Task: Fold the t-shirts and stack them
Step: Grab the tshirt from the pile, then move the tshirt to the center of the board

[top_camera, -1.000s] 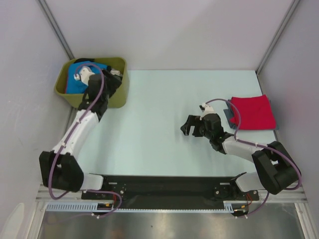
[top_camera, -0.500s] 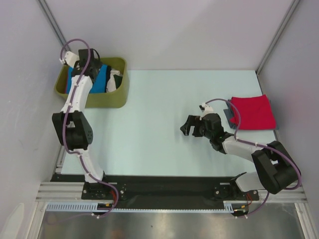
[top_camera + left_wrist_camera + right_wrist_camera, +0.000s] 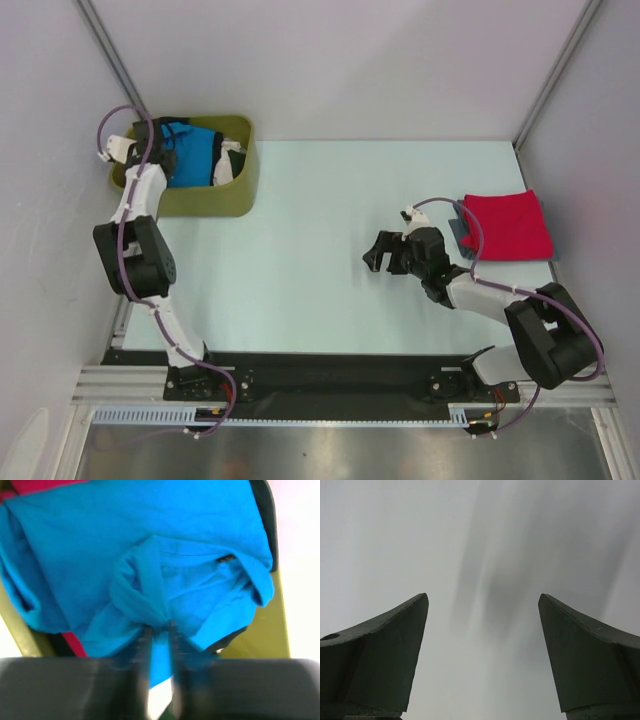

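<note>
A bright blue t-shirt (image 3: pixel 196 154) lies crumpled on top of the heap in the olive-green tub (image 3: pixel 232 196). My left gripper (image 3: pixel 166 150) reaches in from the tub's left rim. In the left wrist view its jaws (image 3: pixel 157 629) are shut on a bunched fold of the blue t-shirt (image 3: pixel 150 545). Crimson-pink cloth (image 3: pixel 35 485) and black cloth (image 3: pixel 267 510) show underneath. A folded red t-shirt (image 3: pixel 508 226) lies at the table's right edge. My right gripper (image 3: pixel 380 255) hovers open left of it, its jaws (image 3: pixel 482 600) holding nothing.
White and black cloth (image 3: pixel 232 160) sits at the tub's right side. A blue-grey folded edge (image 3: pixel 457 233) peeks from under the red t-shirt. Grey walls close in the pale table (image 3: pixel 320 200) on the left, back and right.
My left arm swung from over the tub's near side to its left rim, and its jaws closed on the blue t-shirt. The right arm stayed put.
</note>
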You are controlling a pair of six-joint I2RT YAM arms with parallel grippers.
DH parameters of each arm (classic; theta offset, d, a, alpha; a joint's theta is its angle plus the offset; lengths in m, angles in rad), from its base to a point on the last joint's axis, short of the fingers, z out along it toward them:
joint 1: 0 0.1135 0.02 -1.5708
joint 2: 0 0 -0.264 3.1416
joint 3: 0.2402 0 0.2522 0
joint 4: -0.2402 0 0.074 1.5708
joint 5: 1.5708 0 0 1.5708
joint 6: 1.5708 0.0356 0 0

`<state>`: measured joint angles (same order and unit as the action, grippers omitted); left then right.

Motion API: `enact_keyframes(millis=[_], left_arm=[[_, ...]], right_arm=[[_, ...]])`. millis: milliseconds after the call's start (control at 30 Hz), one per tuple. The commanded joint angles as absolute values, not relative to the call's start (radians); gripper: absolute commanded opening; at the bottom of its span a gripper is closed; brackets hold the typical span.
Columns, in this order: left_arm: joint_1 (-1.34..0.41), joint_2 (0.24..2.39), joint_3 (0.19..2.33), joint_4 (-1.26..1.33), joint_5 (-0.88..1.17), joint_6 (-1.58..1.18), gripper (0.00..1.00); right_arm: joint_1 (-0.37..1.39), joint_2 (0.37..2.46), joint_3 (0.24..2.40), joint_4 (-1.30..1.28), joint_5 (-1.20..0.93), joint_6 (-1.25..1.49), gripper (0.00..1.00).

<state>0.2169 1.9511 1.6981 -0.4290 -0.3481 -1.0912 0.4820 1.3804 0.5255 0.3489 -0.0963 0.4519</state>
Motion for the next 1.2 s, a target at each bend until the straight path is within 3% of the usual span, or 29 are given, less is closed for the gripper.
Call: enact_keyframes(millis=[0, 333, 600, 833, 1000, 1167], left_arm=[[0.248, 1.976, 1.743, -0.428, -0.281, -1.111, 0.01], [0.204, 1.660, 1.373, -0.164, -0.239, -1.209, 0.00], [0.045, 1.332, 1.135, 0.023, -0.331, -1.233, 0.00], [-0.147, 1.221, 1.428, 0.055, -0.328, -0.973, 0.00], [-0.313, 1.273, 1.759, 0.037, -0.233, -0.819, 0.00], [-0.498, 1.350, 1.880, 0.038, -0.095, -0.813, 0.00]], right_arm=[[0.477, 1.381, 0.545, 0.373, -0.107, 0.440, 0.96], [0.472, 1.390, 0.554, 0.365, -0.112, 0.439, 0.96], [0.471, 1.394, 0.554, 0.367, -0.118, 0.439, 0.96], [0.469, 1.390, 0.554, 0.359, -0.109, 0.431, 0.96], [0.468, 1.388, 0.554, 0.357, -0.100, 0.428, 0.96], [0.465, 1.376, 0.555, 0.344, -0.080, 0.429, 0.96]])
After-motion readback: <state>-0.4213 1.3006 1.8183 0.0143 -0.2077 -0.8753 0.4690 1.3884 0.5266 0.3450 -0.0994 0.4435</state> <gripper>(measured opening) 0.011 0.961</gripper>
